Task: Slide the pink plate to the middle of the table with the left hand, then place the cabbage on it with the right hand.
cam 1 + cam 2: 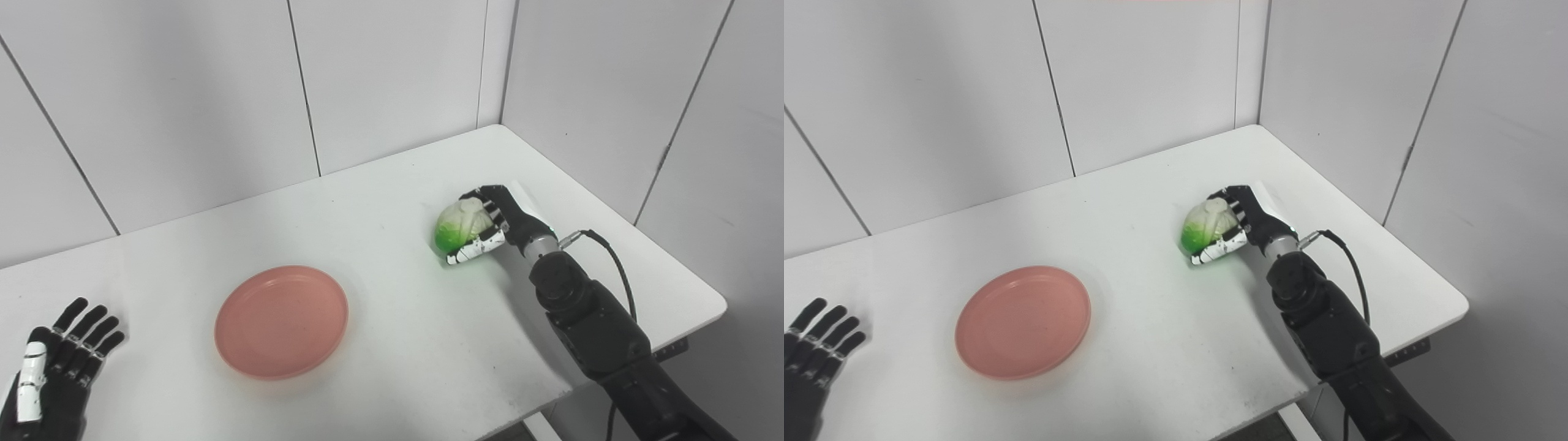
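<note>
The pink plate [281,321] lies flat on the white table [380,196], left of the middle and near the front. A green and white cabbage [458,224] sits on the table at the right. My right hand [490,223] is wrapped around it, fingers over its top and thumb under its near side. Whether the cabbage is lifted off the table I cannot tell. My left hand [58,361] rests open at the front left corner, fingers spread and pointing away, well left of the plate and holding nothing.
White panelled walls [184,92] close the table's far side and right side. The table's right edge [704,288] runs just past my right forearm [588,318], with a black cable looping beside it.
</note>
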